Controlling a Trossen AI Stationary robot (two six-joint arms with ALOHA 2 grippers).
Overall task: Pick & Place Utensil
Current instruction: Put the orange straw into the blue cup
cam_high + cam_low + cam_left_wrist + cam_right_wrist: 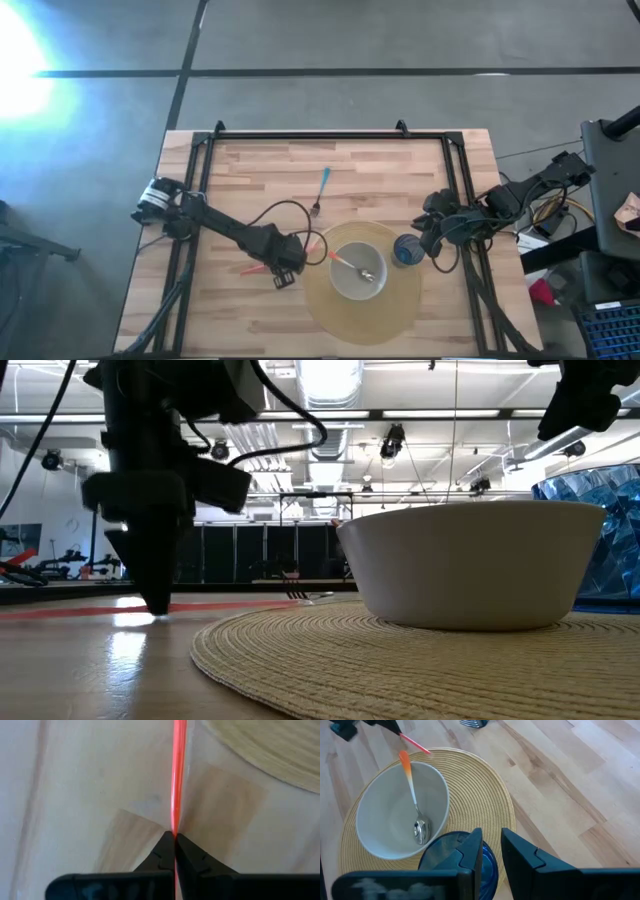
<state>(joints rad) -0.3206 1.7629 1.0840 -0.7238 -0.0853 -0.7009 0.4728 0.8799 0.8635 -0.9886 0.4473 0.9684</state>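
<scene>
- Wooden desk (250, 170) is carrying a woven placemat (320, 305) and white bowl (352, 280).
- Left hand (175, 837) is clenching the thin red utensil (177, 775), lying flat beside the placemat.
- Utensil is looking light, stiff, slippery; the mid-handle pinch is seeming sensible.
- Right hand (491, 851) is waiting over the blue cup (447, 857), fingers apart.

Left gripper (175, 840) low at table, fingers pinched together. Right gripper (491, 851) raised, fingers slightly parted.
</scene>
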